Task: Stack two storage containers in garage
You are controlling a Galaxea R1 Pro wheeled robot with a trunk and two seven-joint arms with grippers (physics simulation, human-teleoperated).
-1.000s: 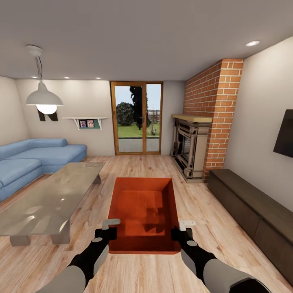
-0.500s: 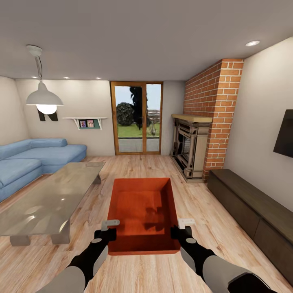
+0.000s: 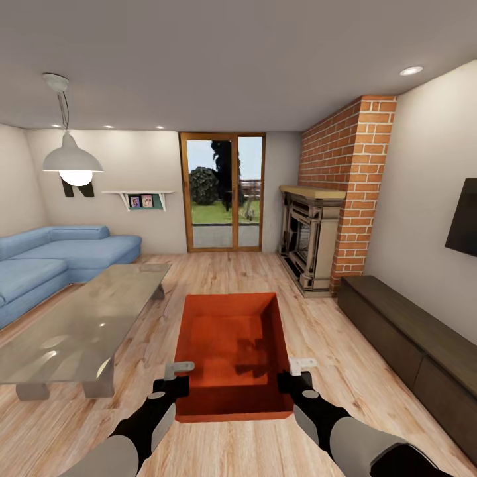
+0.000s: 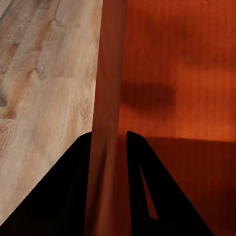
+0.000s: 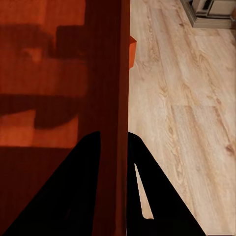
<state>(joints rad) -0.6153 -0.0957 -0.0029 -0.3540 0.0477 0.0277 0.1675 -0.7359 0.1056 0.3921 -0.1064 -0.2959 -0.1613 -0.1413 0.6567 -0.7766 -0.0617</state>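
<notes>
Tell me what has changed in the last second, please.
Very little. The storage container, gripped on its side walls by the left gripper and right gripper, has sunk slightly in the head view, and both grippers with it. The room, the coffee table and the fireplace stayed as they were.

blue sofa (image 3: 59, 255) far left | glass coffee table (image 3: 79, 328) beside it | white pendant lamp (image 3: 71, 162) above | wall shelf (image 3: 147, 199) | glazed garden door (image 3: 223, 192) at back wall | black TV (image 3: 464, 218) right wall
</notes>
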